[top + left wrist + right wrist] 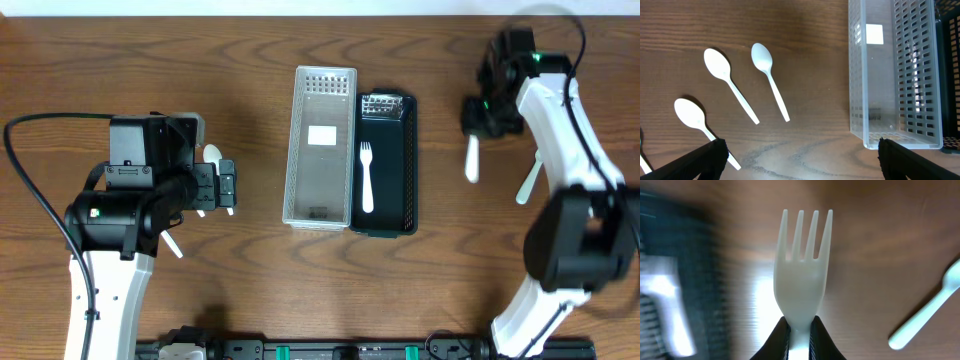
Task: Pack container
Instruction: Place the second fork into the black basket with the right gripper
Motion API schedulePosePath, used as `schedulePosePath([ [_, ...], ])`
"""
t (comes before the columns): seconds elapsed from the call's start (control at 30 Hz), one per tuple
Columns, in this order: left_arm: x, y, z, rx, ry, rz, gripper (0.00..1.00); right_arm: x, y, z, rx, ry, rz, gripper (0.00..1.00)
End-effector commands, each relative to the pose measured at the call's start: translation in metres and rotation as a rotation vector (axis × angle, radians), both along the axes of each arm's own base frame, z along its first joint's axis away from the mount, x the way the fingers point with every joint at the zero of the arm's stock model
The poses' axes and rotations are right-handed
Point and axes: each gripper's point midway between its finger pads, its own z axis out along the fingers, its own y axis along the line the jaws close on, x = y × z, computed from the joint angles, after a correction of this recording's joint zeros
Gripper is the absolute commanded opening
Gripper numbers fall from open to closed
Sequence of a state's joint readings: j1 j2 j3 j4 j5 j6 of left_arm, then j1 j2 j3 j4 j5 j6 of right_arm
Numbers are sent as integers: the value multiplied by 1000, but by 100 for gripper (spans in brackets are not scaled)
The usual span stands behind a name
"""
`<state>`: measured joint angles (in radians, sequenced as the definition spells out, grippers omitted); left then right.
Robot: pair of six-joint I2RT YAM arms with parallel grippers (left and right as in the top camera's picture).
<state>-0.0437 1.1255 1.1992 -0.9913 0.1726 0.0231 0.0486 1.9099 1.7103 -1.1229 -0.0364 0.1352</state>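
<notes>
We see the black container [408, 170] at the middle of the surface [250, 60], just beside the white slotted basket [320, 140] on its left, one white fork [366, 178] lying in it. To its right, our right arm bends over the wood, and the right end effector [799, 330] is pinched tight on the handle of a second fork [802, 265], tines pointing away from the fingers. Another white utensil [925, 315] lies nearby. The left arm hangs over three spoons [730, 82], the left end effector [800, 160] spread wide and holding nothing.
</notes>
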Motion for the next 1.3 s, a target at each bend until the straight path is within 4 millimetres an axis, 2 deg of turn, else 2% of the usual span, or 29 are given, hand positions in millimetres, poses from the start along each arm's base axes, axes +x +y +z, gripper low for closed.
schedulePosePath([
  [0.0, 2, 3, 9, 11, -23, 9, 98, -2, 55, 83, 81, -208, 44, 1],
  [0.1, 2, 3, 9, 11, -23, 9, 98, -9, 95, 97, 119, -250, 91, 1],
  [0.2, 2, 3, 9, 11, -23, 9, 98, -14, 122, 84, 130, -220, 116, 1],
  [0.3, 2, 3, 9, 11, -23, 9, 98, -17, 137, 53, 115, -149, 131, 1],
  [0.33, 2, 3, 9, 11, -23, 9, 98, -18, 142, 34, 105, -110, 140, 1],
  [0.47, 1, 3, 8, 11, -18, 9, 98, -24, 149, -29, 63, 22, 156, 1],
  [0.6, 1, 3, 8, 11, -16, 9, 98, -32, 154, -76, 27, 131, 197, 2],
  [0.67, 1, 3, 8, 11, -16, 9, 98, -34, 157, -84, 19, 149, 211, 8],
  [0.7, 1, 3, 8, 11, -16, 9, 98, -34, 158, -85, 19, 149, 218, 22],
  [0.73, 1, 3, 8, 11, -16, 9, 98, -33, 160, -85, 21, 143, 221, 40],
  [0.77, 1, 3, 8, 11, -16, 9, 98, -32, 161, -80, 24, 131, 223, 53],
  [0.8, 1, 3, 8, 11, -16, 9, 98, -29, 162, -75, 26, 116, 235, 55],
  [0.87, 1, 3, 8, 11, -16, 9, 98, -23, 162, -56, 30, 79, 248, 57],
  [0.93, 1, 3, 8, 11, -16, 9, 98, -14, 157, -29, 36, 24, 238, 56],
  [1.03, 0, 3, 7, 11, -15, 9, 98, 2, 132, 26, 24, -97, 176, 56],
  [1.07, 0, 3, 7, 12, -12, 9, 98, 7, 115, 48, 11, -146, 139, 56],
  [1.13, -1, 3, 7, 12, -10, 9, 98, 11, 81, 80, -15, -213, 64, 58],
  [1.2, -1, 3, 7, 12, -9, 9, 98, 9, 39, 102, -53, -256, -29, 63],
  [1.27, -1, 3, 7, 12, -9, 9, 98, 4, -7, 112, -99, -261, -130, 65],
])
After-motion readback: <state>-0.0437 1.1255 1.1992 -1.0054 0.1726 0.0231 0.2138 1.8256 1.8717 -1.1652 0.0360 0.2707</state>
